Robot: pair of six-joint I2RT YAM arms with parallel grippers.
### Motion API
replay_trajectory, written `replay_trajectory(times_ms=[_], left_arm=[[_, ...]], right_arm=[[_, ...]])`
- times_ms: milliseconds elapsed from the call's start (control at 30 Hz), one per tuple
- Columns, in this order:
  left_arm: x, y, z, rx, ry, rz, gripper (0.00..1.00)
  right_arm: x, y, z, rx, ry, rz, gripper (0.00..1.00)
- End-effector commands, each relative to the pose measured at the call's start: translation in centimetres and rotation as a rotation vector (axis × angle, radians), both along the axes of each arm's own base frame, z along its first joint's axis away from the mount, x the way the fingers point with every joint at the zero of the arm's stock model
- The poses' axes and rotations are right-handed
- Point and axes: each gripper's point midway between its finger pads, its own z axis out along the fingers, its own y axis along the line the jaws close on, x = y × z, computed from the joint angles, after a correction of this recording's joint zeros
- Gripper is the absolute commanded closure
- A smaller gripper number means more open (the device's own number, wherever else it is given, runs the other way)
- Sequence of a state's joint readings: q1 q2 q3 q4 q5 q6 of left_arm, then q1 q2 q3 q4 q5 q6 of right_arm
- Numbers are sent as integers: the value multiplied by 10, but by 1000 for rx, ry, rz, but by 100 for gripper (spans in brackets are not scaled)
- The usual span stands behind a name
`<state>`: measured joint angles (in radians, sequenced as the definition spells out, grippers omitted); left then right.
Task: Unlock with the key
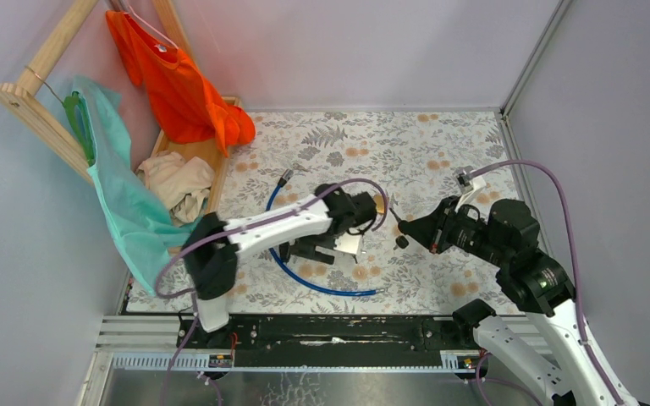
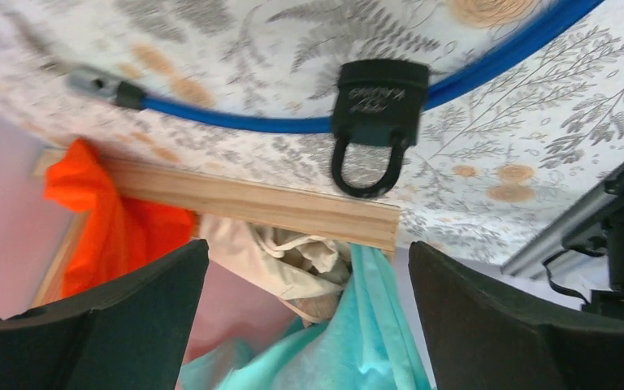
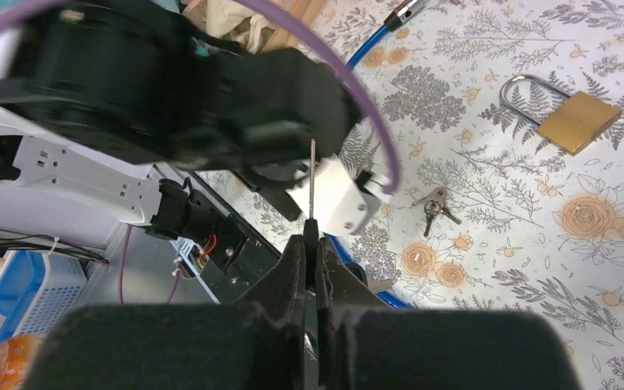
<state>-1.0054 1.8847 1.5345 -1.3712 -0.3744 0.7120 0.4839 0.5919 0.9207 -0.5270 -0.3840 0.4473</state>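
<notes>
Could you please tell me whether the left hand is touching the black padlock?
Apart. In the left wrist view the left hand is spread open and the black padlock lies clear beyond its fingertips.

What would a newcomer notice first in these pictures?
The orange shirt hanging at the back left jumps out first. A blue cable curls over the flowered table, a black padlock lying across it. The right tool pinches the key, blade pointing out.

Black padlock [image 2: 379, 101]: embossed lettering, not legible.
</notes>
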Motion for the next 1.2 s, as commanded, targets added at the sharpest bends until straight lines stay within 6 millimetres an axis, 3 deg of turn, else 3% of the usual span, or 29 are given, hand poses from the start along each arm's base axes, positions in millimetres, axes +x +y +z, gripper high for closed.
replay_trajectory(times_ms=[0, 133, 233, 333, 400, 467, 633, 733, 933, 1167], left_arm=[[29, -7, 51, -162, -176, -90, 0], [65, 4, 96, -327, -389, -124, 0], [87, 13, 144, -527, -590, -163, 0], [94, 5, 202, -892, -774, -110, 0], [89, 8, 214, -1062, -752, -57, 0], [75, 7, 190, -1038, -643, -100, 0], [27, 14, 92, -787, -323, -425, 0], [8, 15, 59, -669, -229, -592, 0], [-26, 22, 7, -401, -1, -828, 5], [-31, 18, -16, -307, 63, -893, 7]], right_arm=[[3, -5, 35, 15, -88, -24, 100], [3, -8, 44, 8, -112, -37, 100], [5, -12, 48, -3, -119, -62, 100], [8, -14, 48, -12, -119, -74, 100], [11, -14, 45, -21, -109, -84, 100], [13, -14, 43, -27, -101, -89, 100], [15, -15, 44, -38, -105, -91, 100], [15, -15, 45, -39, -109, -92, 100], [16, -14, 44, -39, -105, -90, 100], [14, -15, 41, -40, -99, -91, 100]])
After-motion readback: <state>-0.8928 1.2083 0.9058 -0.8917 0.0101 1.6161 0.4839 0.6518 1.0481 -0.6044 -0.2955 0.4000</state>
